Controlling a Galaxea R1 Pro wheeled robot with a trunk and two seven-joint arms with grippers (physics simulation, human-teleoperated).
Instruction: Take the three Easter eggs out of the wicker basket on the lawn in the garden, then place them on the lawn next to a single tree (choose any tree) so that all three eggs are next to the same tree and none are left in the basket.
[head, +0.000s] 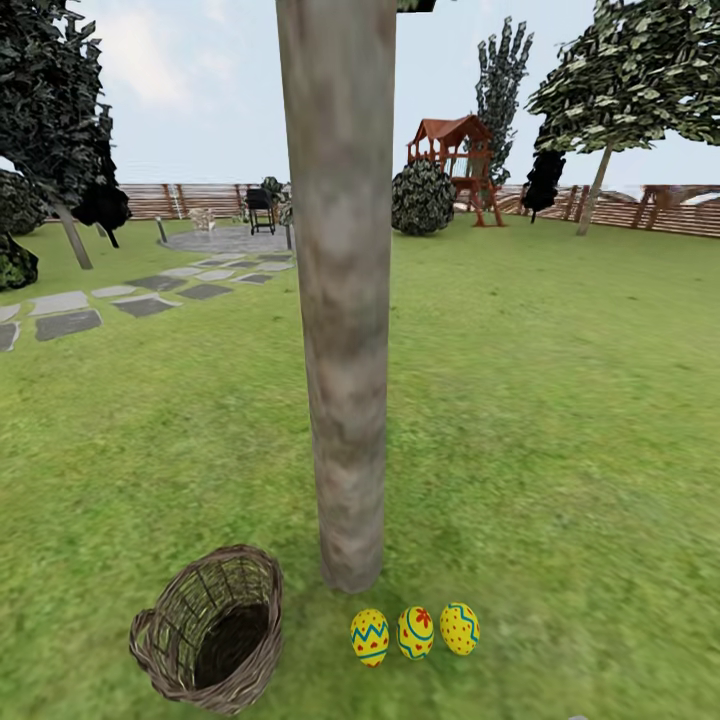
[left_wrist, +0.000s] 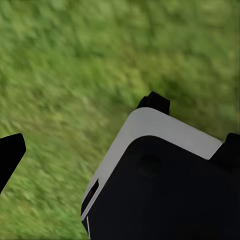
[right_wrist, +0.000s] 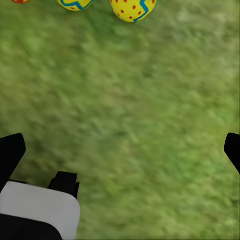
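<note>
Head view: a thick, straight, pale grey-brown mottled tree trunk (head: 342, 300) rises from the mottled green lawn (head: 560, 420); just beside its foot lie three yellow eggs with red dots and blue zigzag bands (head: 414, 632), set in a row, near one another and apart from the trunk. A small brown open-weave wicker basket (head: 212, 628), round with a loop handle, stands upright near the trunk's other flank, its dark interior showing no egg. Grey stepping-stone paving (head: 120, 300), a red-roofed wooden playset (head: 455, 165) and a brown slatted fence (head: 640, 208) stand well apart, behind. Left wrist view: blurred grass with a black-and-white robot body part (left_wrist: 160, 180); two black fingertips show at the frame's left and right edges, so the left gripper is parted wide. Right wrist view: the right gripper (right_wrist: 120, 152) hangs over bare grass, its fingers (right_wrist: 11, 152) spread wide and holding nothing; eggs appear at the frame's edge. Judgement: the placement looks complete. The remaining risk is a careless arm or base movement nudging an egg, which, being rounded, could roll away from the trunk.
</note>
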